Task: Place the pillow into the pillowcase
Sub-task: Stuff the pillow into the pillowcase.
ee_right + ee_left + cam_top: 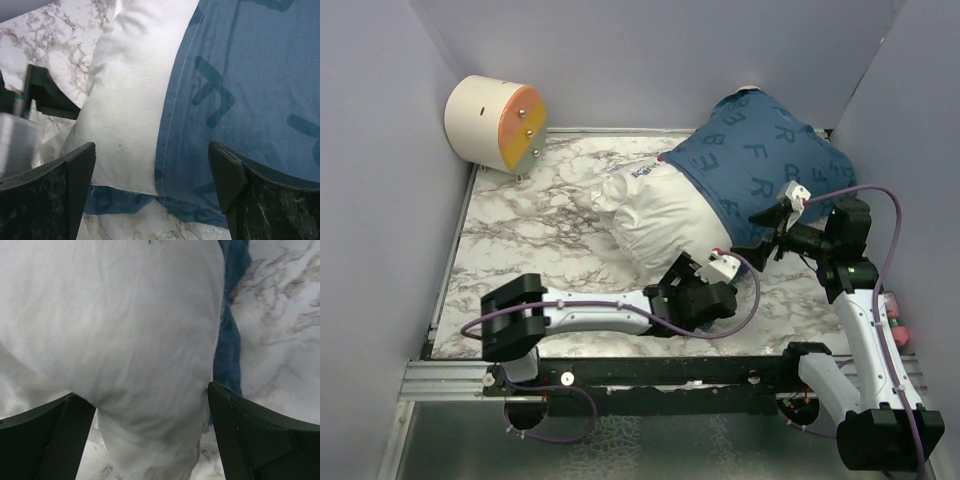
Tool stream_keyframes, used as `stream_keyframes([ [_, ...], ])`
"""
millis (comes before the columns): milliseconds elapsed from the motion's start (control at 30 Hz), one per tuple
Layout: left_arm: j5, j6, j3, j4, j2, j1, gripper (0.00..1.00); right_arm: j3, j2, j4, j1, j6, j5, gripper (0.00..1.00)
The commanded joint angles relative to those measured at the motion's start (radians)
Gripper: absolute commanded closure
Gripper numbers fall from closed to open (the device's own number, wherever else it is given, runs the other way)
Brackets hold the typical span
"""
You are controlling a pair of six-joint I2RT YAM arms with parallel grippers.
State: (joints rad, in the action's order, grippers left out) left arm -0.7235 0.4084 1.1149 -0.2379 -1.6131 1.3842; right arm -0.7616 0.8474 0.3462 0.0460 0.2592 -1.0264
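The white pillow [655, 215] lies on the marble table with its far end inside the blue lettered pillowcase [765, 150]; its near half sticks out. My left gripper [698, 265] is at the pillow's near end, open. In the left wrist view the pillow [125, 325] bulges between the wide-apart fingers of the left gripper [150, 440], with a strip of pillowcase [227, 355] to the right. My right gripper [752, 235] hovers open over the case's mouth. In the right wrist view, the right gripper [152, 185] has the hem of the pillowcase [250, 75] and the pillow [130, 100] beneath it.
A cream cylinder with an orange face [495, 122] lies at the back left corner. Grey walls close in the table [520, 250] on the left, back and right. The pillowcase's far end rests against the back right corner.
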Motion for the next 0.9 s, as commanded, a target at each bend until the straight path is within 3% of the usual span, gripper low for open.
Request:
stream_keyframes([
  [0, -0.113, -0.020, 0.128, -0.093, -0.174, -0.089, 0.07, 0.010, -0.018, -0.020, 0.003, 0.007, 0.069, 0.09],
  [100, -0.100, -0.044, 0.164, -0.032, -0.217, -0.157, 0.16, 0.018, -0.026, -0.025, 0.003, 0.004, 0.111, 0.11],
  [267, 0.096, -0.098, 0.088, 0.214, -0.104, -0.243, 0.73, 0.028, -0.024, -0.045, 0.006, -0.024, 0.188, 0.16],
  [400, 0.324, -0.061, 0.015, 0.337, -0.023, -0.333, 0.96, 0.039, -0.009, -0.062, 0.022, -0.070, 0.183, 0.20],
  [500, 0.445, -0.044, 0.002, 0.380, 0.011, -0.382, 1.00, 0.053, 0.012, -0.065, 0.028, -0.096, 0.105, 0.22],
  [667, 0.600, -0.038, 0.039, 0.399, 0.019, -0.444, 1.00, 0.145, 0.080, -0.155, 0.024, -0.097, -0.197, 0.33],
  [867, 0.699, -0.054, 0.103, 0.387, -0.016, -0.474, 1.00, 0.144, 0.122, -0.285, -0.032, -0.150, 0.108, 0.36],
])
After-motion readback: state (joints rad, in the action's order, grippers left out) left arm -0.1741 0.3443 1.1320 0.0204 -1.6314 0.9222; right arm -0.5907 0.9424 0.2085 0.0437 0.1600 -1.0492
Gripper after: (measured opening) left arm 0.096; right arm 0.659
